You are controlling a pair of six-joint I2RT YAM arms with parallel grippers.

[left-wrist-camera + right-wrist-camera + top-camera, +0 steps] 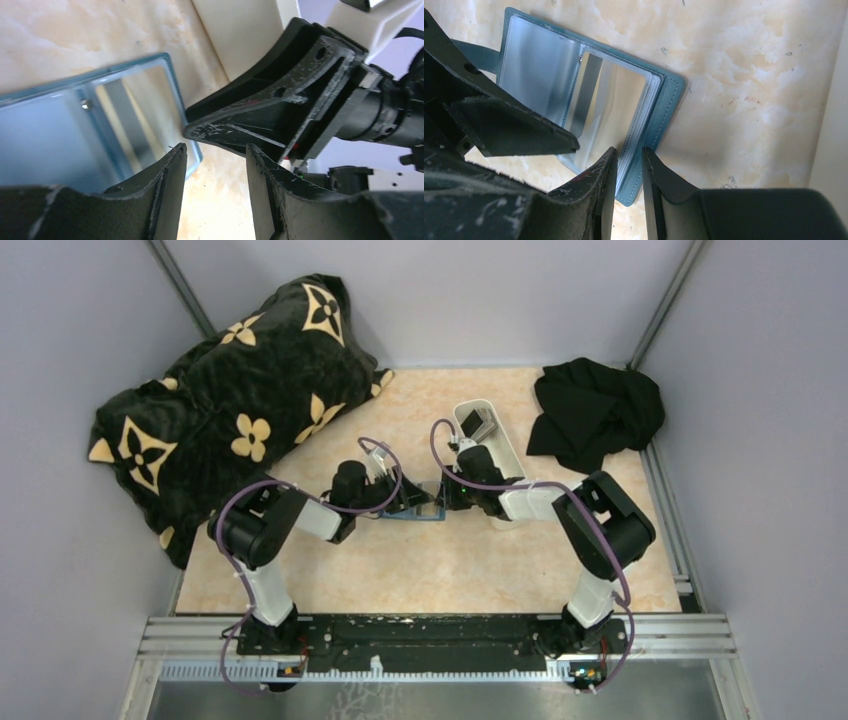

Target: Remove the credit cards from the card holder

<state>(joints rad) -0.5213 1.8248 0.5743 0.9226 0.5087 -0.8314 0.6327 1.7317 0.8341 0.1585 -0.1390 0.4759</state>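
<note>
The teal-blue card holder [428, 510] lies open on the table between both grippers. Its pale, glossy sleeves show in the right wrist view [549, 70] and the left wrist view [50, 135]. I cannot tell whether a card is in the sleeves. My right gripper [629, 150] is closed to a narrow gap on the holder's right edge, pinching nothing. My left gripper [216, 150] is open and empty, with its left fingertip [175, 160] over the holder's near corner. Dark grey credit cards [478, 423] lie in the white tray [500, 445].
A black and gold flowered pillow [230, 400] fills the back left. A black cloth [595, 415] lies at the back right. The white tray stands just behind the right gripper [447, 495], and its wall shows in the left wrist view [240, 35]. Grey walls enclose the table.
</note>
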